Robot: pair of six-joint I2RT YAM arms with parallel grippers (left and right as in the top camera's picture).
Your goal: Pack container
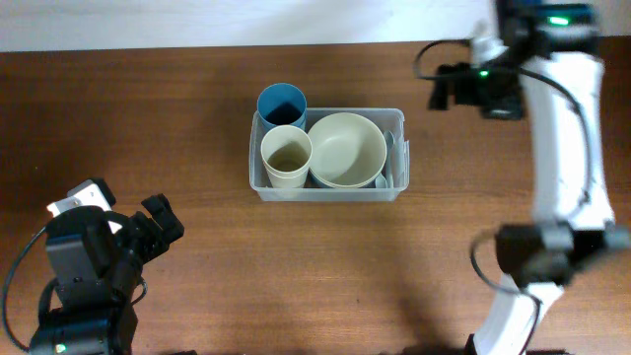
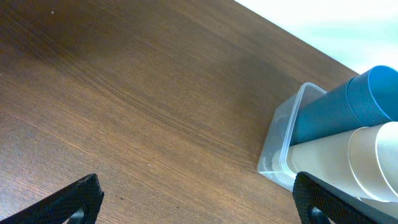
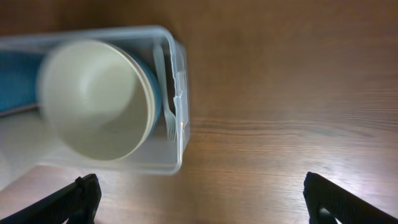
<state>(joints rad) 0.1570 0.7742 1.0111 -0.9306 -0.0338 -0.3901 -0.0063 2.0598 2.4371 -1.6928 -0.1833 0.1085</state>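
The clear plastic container [image 1: 328,192] sits mid-table. Inside it stand a blue cup [image 1: 281,103], a cream cup [image 1: 286,158] and a cream bowl [image 1: 347,148], with a white fork [image 1: 392,148] along the right wall. My right gripper [image 1: 441,89] hangs open just beyond the container's far right corner, holding nothing. In the right wrist view the container [image 3: 178,74], bowl [image 3: 93,99] and fork [image 3: 170,118] lie ahead of the open gripper [image 3: 202,202]. My left gripper [image 1: 163,229] is open at the front left, well apart from the container [image 2: 280,146].
Bare brown wood surrounds the container on all sides. The right arm's white links [image 1: 567,148] run down the table's right side. The left arm's wrist and gripper fill the front left corner. A pale wall edge borders the table at the back.
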